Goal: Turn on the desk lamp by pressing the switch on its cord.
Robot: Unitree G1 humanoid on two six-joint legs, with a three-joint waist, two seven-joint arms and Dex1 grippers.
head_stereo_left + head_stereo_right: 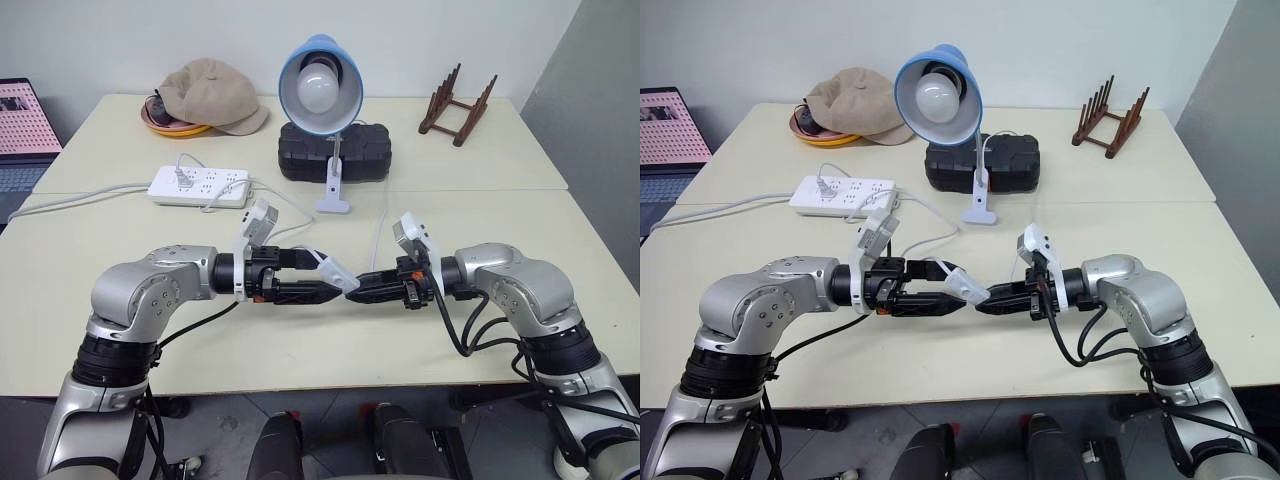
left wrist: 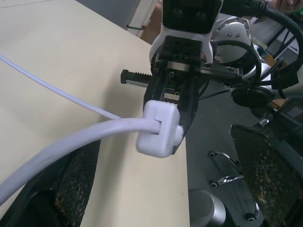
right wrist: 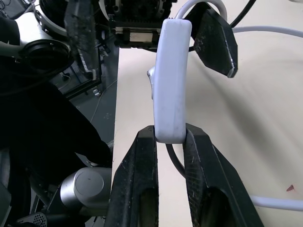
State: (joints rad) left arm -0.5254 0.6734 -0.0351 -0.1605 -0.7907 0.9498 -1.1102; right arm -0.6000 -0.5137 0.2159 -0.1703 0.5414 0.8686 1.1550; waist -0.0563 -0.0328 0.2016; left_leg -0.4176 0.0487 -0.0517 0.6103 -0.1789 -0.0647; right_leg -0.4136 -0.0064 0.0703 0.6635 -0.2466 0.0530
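While the lamp sits unlit at the back of the table, the two arms meet over the front edge with the switch raised between them. The right gripper has its jaws clamped on one end of the smooth white oblong; the left gripper stands with jaws wide apart around the other end, its ribbed black fingers either side of the casing. Pressing looks to be the step in hand: the left jaws would need to close squarely on the small raised rocker. A thin, limp cord trails away toward the blue bell shade.
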